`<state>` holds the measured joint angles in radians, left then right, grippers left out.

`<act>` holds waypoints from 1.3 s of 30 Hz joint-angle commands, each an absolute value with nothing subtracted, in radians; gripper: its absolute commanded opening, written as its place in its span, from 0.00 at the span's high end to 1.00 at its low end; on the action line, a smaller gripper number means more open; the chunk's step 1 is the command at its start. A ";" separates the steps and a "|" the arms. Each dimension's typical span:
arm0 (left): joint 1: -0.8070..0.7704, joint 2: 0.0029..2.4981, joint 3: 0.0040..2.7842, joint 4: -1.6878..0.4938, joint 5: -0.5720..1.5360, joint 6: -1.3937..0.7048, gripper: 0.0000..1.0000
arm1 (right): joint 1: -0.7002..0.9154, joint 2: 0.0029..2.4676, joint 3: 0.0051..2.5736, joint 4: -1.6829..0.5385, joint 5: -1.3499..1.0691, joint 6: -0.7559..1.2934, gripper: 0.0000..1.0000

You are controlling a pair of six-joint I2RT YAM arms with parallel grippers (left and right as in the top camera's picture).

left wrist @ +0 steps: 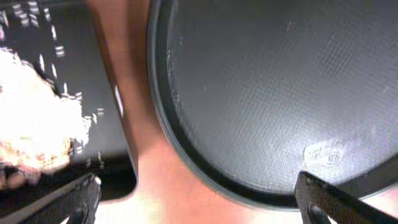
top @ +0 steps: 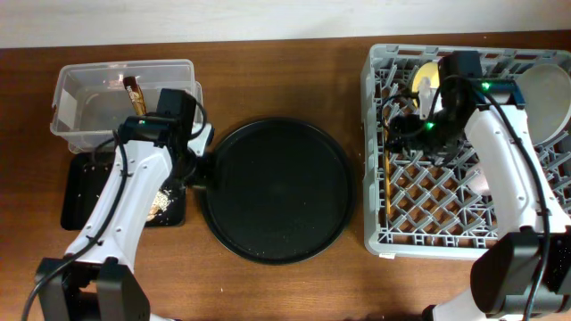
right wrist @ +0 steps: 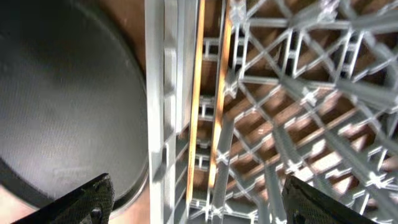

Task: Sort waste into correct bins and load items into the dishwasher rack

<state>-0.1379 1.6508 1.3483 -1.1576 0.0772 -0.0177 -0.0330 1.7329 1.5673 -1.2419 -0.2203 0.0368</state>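
Most of the job looks done. The big round black tray (top: 277,189) in the middle of the tabletop (top: 294,80) is bare. The two chopsticks (right wrist: 198,93) lie flat in the dishwasher rack (top: 379,241) at 3 o'clock, along its 9 o'clock side. The right fingers (right wrist: 93,199) hang over them, wide apart and holding nothing. I think this is the letting-go part of loading the rack.

The yellow bowl (top: 428,78) and the pale plate (top: 546,94) stand at the rack's 12 o'clock side. I cannot pick out the cups, because the right arm hides part of the rack.

The left fingers (left wrist: 74,202) are also wide apart and empty. They hang over the gap between the round tray and the small black tray (top: 78,209) at 8 o'clock. Food scraps (left wrist: 31,124) with rice sit in that small tray. The wrapper stick (top: 134,94) is in the clear tub (top: 67,85) at 10 o'clock.

Next, the right arm should lift straight up. The rack's pegs and wall are close and could catch it. Each arm should then look for any leftover bits.
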 commanded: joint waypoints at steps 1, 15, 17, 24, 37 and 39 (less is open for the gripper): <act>-0.135 1.628 1.342 -1.228 0.082 -0.013 0.01 | -0.039 1.708 1.552 -1.272 -0.239 0.015 0.12; -0.135 1.364 1.179 -1.100 0.082 -0.030 0.01 | -0.040 1.410 1.240 -1.105 -0.213 0.030 0.09; -0.135 1.364 1.179 -1.100 0.082 -0.030 0.01 | -0.040 1.410 1.240 -1.105 -0.213 0.030 0.09; -0.135 1.364 1.179 -1.091 0.082 -0.030 0.01 | -0.040 1.410 1.240 -1.106 -0.213 0.030 0.09; -0.135 1.364 1.179 -1.063 0.082 -0.030 0.01 | -0.040 1.410 1.240 -1.107 -0.213 0.030 0.08; -0.135 1.364 1.179 -1.059 0.082 -0.030 0.01 | -0.040 1.410 1.240 -1.107 -0.213 0.030 0.08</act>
